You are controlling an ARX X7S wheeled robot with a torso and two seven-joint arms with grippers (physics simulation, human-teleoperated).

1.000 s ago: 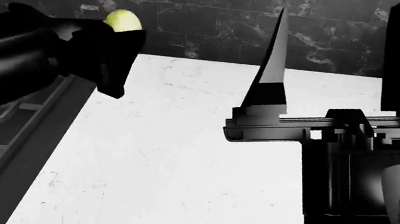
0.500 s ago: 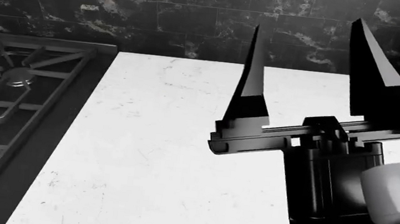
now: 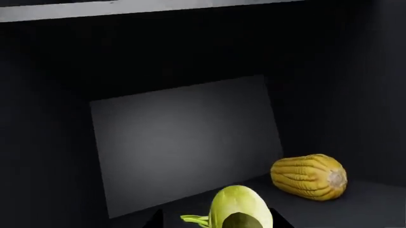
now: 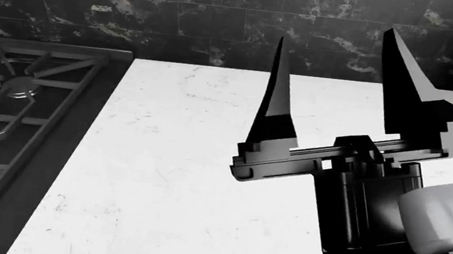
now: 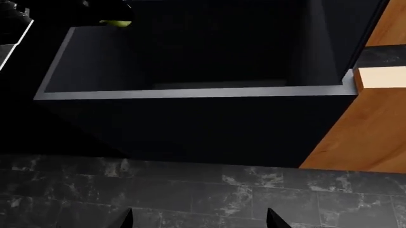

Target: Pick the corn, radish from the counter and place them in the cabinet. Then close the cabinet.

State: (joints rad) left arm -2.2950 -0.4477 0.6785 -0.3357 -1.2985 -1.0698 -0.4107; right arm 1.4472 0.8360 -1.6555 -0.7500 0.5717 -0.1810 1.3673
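Left wrist view, radish [image 3: 238,209] in unseen left gripper, corn [image 3: 309,176] near, right gripper [image 4: 336,91] open, empty

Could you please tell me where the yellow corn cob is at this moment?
The husked yellow corn cob lies on the dark floor of the open cabinet, seen in the left wrist view, near the back panel, with the small pale green radish close in front of it.

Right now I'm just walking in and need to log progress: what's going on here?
The left arm is inside the dark cabinet, carrying the radish at its gripper. The jaws themselves are hidden. The corn already lies on the cabinet floor, apart from the radish. The right gripper hangs open and empty above the counter. The cabinet is not yet closed.
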